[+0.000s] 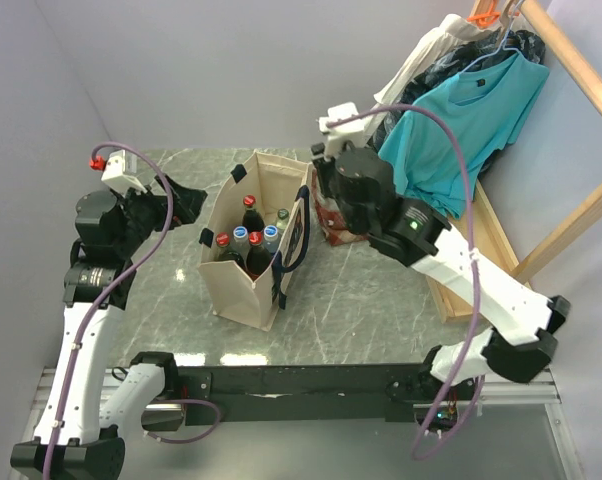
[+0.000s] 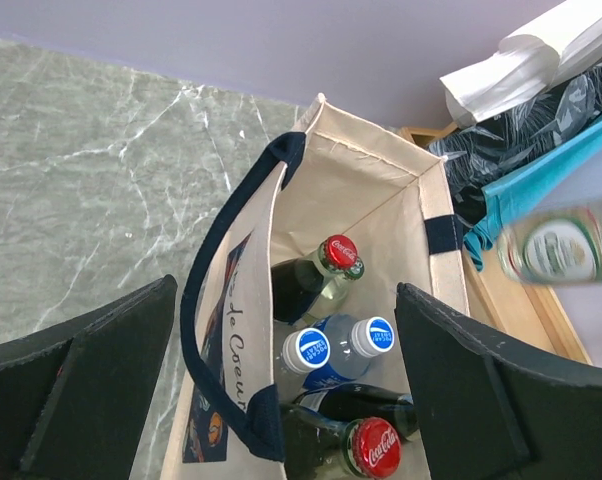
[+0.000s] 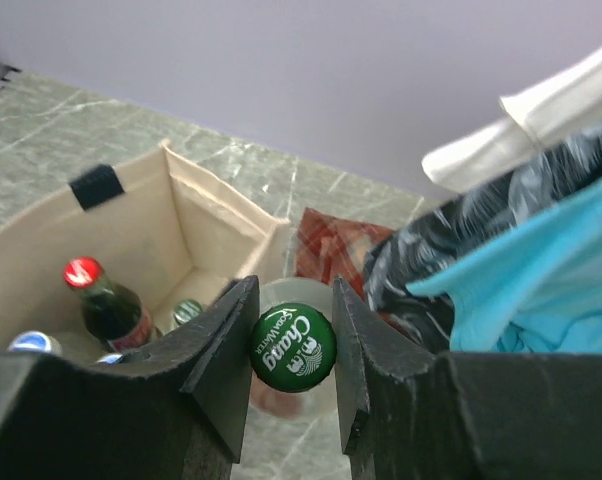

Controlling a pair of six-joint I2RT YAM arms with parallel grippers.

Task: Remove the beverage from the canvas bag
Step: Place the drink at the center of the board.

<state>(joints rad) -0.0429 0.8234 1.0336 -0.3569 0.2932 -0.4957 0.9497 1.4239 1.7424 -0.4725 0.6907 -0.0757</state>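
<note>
Right wrist: right gripper (image 3: 293, 305) clamps green "Chang"-capped bottle (image 3: 292, 348).

You have the bag (image 1: 236, 290) standing upright on the table (image 1: 381, 290), with several bottles (image 1: 251, 238) standing inside it, packed close together. To the bag's left your left gripper (image 1: 188, 203) hangs above the table, outside the bag, while to the bag's right your right gripper (image 3: 292, 330) holds one bottle (image 3: 292, 347) by its top, clear of the bag and just past its right rim. A cloth (image 3: 336, 240) lies on the table just right of the bag, and clothes (image 1: 461, 110) hang further right of it and behind.
</note>
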